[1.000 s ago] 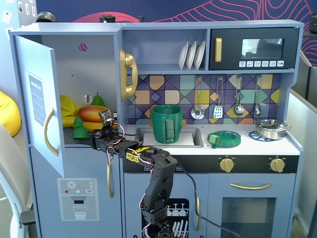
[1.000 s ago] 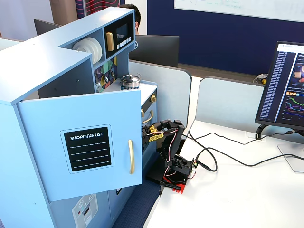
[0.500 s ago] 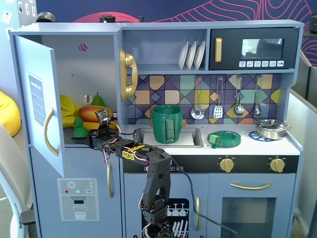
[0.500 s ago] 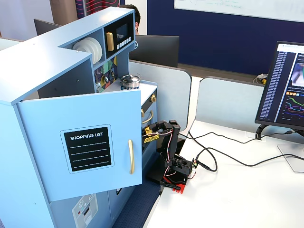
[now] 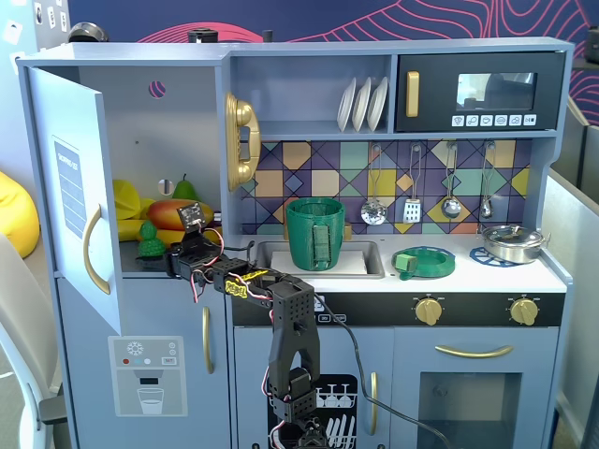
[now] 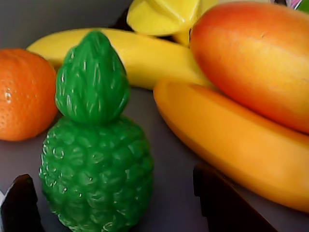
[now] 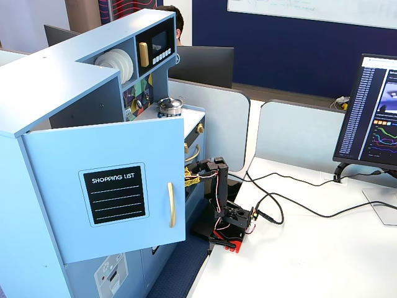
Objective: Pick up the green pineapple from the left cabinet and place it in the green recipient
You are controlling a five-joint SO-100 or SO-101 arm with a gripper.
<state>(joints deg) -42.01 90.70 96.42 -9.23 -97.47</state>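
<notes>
Wrist view: green pineapple [image 6: 96, 159] upright between parted gripper [image 6: 120, 203] fingertips.

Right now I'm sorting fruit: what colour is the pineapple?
Bright green all over, the pineapple shows best in the wrist view.

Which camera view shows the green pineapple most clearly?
The wrist view: the green pineapple fills the frame, upright, between the open gripper fingertips. One fixed view shows it small inside the left cabinet; in the other fixed view the cabinet door hides it.
</notes>
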